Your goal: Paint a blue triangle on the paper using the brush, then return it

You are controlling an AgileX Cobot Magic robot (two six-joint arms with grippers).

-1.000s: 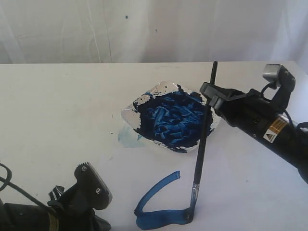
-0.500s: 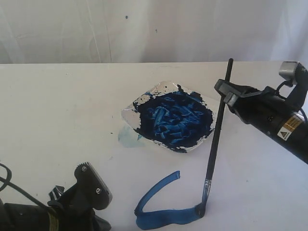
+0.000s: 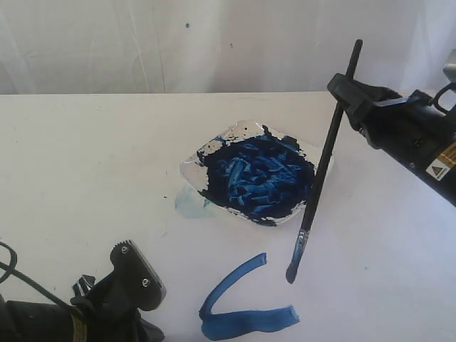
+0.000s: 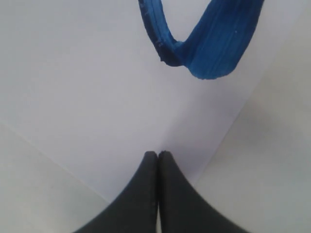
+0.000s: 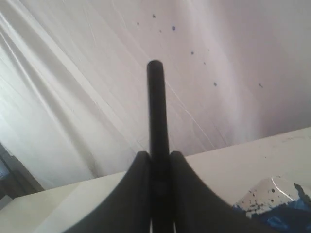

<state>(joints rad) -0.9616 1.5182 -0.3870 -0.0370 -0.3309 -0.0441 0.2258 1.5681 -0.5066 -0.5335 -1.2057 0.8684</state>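
The right claw was clamped on the upper part of the brush, which hung tilted in front of the dish of dark blue paint. Its wet tip was near the blue triangle but clear of it. That was only two joined strokes on the paper, open on one side. The left claw was closed on nothing, low over the paper on the table.

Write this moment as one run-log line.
right gripper: shut on brush | tip: off paper | triangle: two sides painted | left gripper: shut
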